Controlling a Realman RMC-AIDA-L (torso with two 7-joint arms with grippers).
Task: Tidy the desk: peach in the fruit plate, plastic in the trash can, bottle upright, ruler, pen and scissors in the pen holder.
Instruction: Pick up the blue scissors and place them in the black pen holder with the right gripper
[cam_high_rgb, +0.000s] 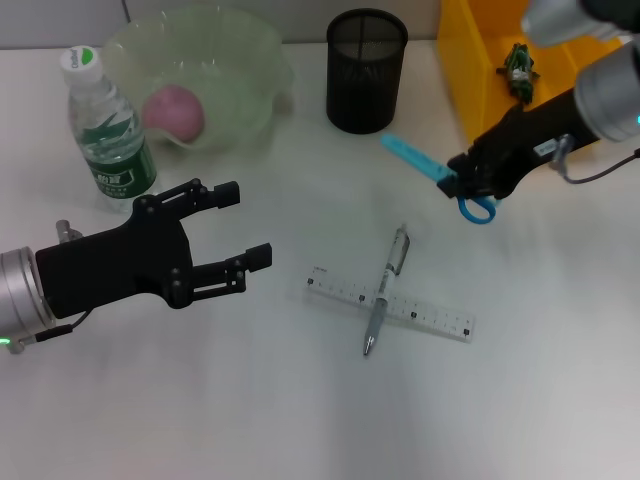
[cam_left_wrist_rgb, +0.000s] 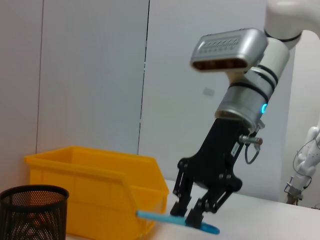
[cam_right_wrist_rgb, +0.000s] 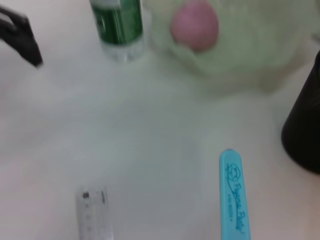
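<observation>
In rt end effector (cam_high_rgb: 468, 184): scissors (cam_high_rgb: 415, 157)

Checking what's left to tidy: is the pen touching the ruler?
Touching. The head view shows the pen lying across the ruler, resting on top of it where they cross.

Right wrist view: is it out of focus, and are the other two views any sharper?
Right wrist view: soft throughout, peach and bottle smeared, only the scissors lettering half legible. Head view: sharp, even light, faint shadows under pen and ruler. Left wrist view: right gripper crisp.
</observation>
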